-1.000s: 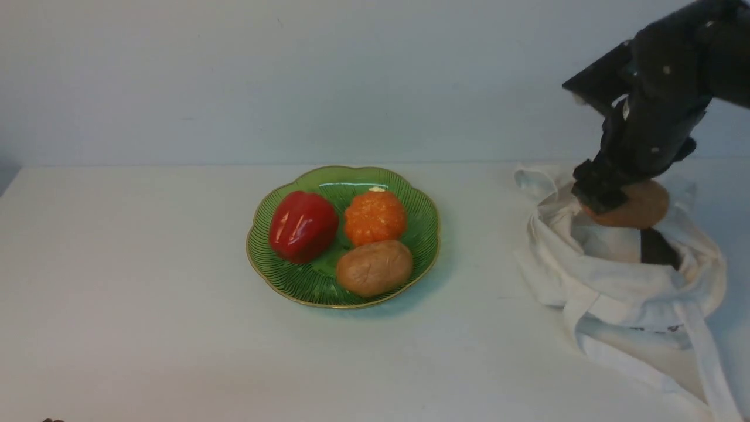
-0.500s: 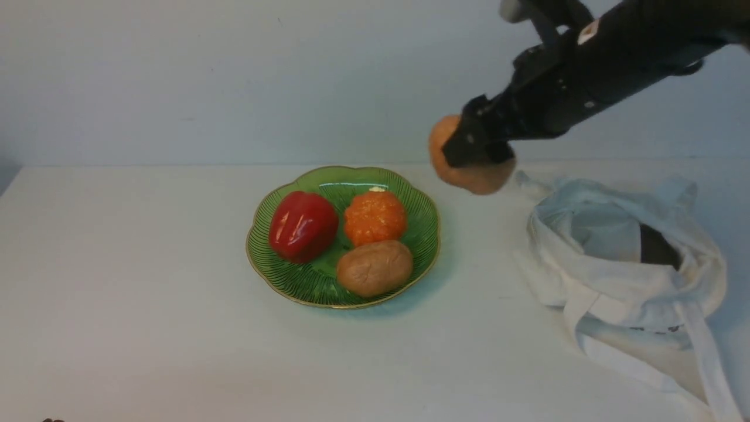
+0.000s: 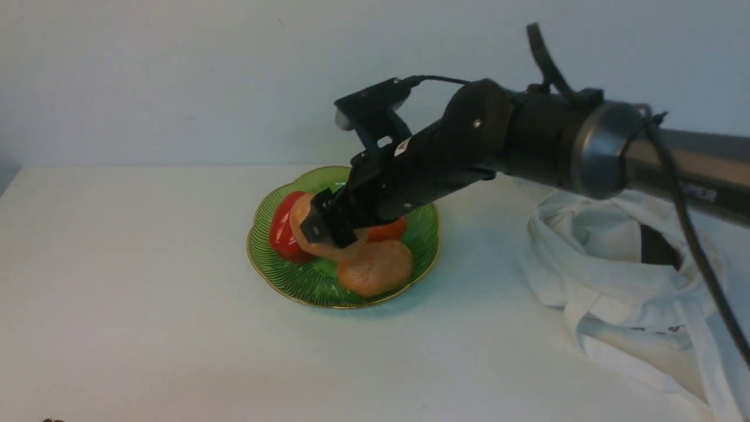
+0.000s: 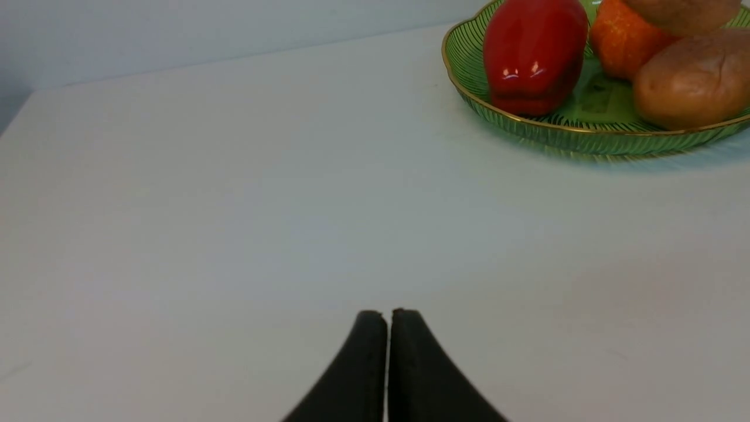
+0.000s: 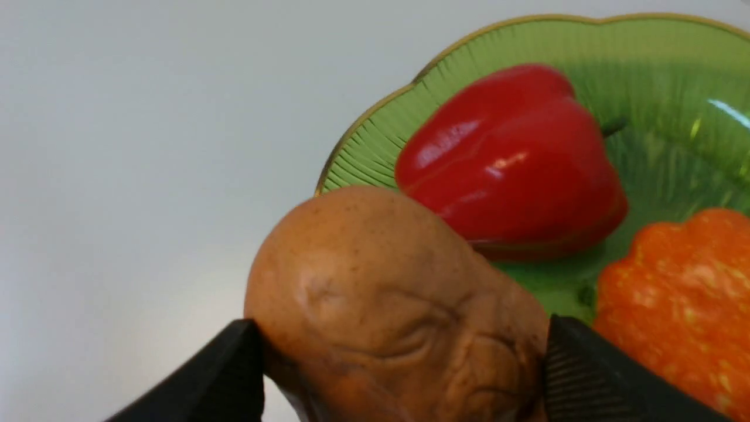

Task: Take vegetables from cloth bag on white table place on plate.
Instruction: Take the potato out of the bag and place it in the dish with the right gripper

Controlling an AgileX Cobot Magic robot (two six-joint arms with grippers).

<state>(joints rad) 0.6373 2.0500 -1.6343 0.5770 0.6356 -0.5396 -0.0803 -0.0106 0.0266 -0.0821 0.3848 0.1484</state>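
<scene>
My right gripper (image 3: 326,230) is shut on a tan-brown potato (image 3: 300,221) and holds it low over the green plate (image 3: 262,262), between the red bell pepper (image 3: 280,233) and the orange pumpkin (image 3: 391,231). A second potato (image 3: 375,268) lies on the plate's near side. In the right wrist view both black fingers (image 5: 586,375) press the potato (image 5: 387,293), with the pepper (image 5: 510,164) and pumpkin (image 5: 679,293) just beyond. My left gripper (image 4: 388,316) is shut and empty, low over the white table (image 4: 234,205), well short of the plate (image 4: 556,136).
The white cloth bag (image 3: 621,281) lies slumped at the right, its mouth open, its straps trailing toward the near right corner. My right arm reaches from the right edge across above the bag to the plate. A pale wall stands behind the table's far edge.
My right gripper has lifted the potato out of the bag, carried it left across the table and lowered it over the plate. The bag has kept its shape. The left gripper is not seen in earlier frames.
</scene>
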